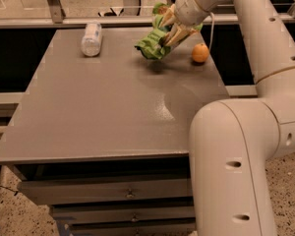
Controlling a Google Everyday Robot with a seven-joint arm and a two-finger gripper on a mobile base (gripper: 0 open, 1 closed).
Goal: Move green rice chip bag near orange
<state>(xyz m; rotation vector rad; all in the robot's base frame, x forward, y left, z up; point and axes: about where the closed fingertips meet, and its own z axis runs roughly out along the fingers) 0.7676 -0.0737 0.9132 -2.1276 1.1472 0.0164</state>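
The green rice chip bag (154, 42) is crumpled in my gripper (168, 29), held just above the far part of the grey table (108, 102). The gripper is shut on the bag's upper part, and its fingers (176, 35) cover some of the bag. The orange (200, 53) sits on the table near the far right edge, a short way to the right of the bag. The bag's shadow falls on the table just below it.
A clear plastic bottle (91, 38) lies on its side at the far left of the table. My white arm (246, 132) fills the right side of the view. Drawers (128, 193) sit below the table's front edge. A railing runs behind the table.
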